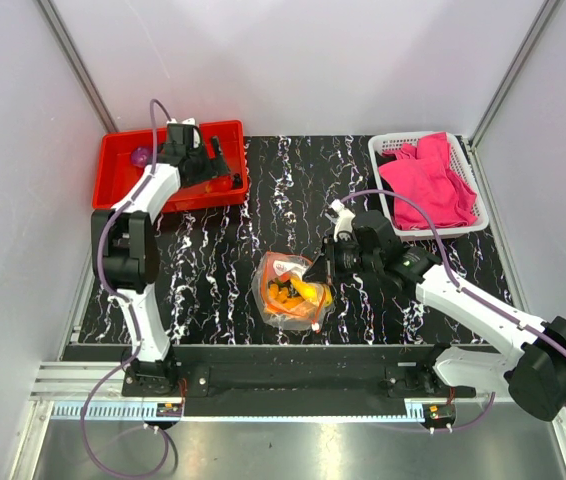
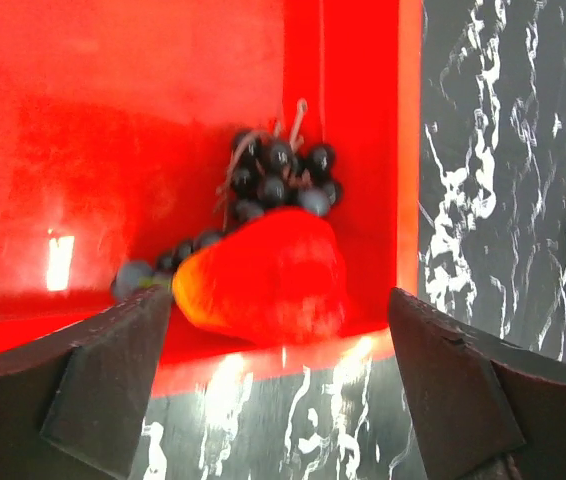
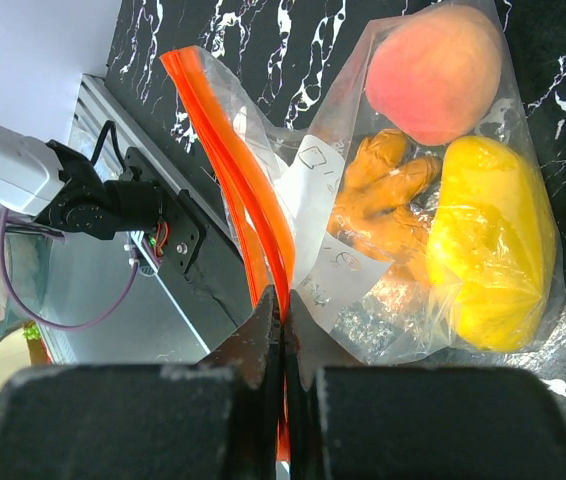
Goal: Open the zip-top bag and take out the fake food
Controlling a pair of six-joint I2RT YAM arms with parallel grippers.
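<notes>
Clear crinkly plastic is where my attention goes: the bag [image 1: 285,298] lies on the black marbled table [image 1: 293,185], near the front edge and roughly midway between the two arms. My right gripper [image 3: 283,322] is clamped flat on the orange zip strip [image 3: 225,165] at the bag's mouth, jaws pressed together with only the plastic between them. Through the film I see a peach [image 3: 433,70], a yellow fruit [image 3: 488,260] and a cluster of orange bits [image 3: 378,195], all three inside the bag and touching one another. Well apart from this, at the back left, my left gripper [image 2: 278,395] hangs over a corner of the red tray [image 1: 111,172] with its jaws spread wide and nothing between them; below it a red piece [image 2: 268,275] rests in that corner against a bunch of dark grapes [image 2: 278,175]. So I judge the job part done: three pieces lie out in the tray, three are left to take. From the wrist view the strip looks parted along part of its length, but I cannot tell how wide the mouth gapes. What is left, as I read it, is to hold the mouth open on the right side and fetch the other pieces one at a time with the left
</notes>
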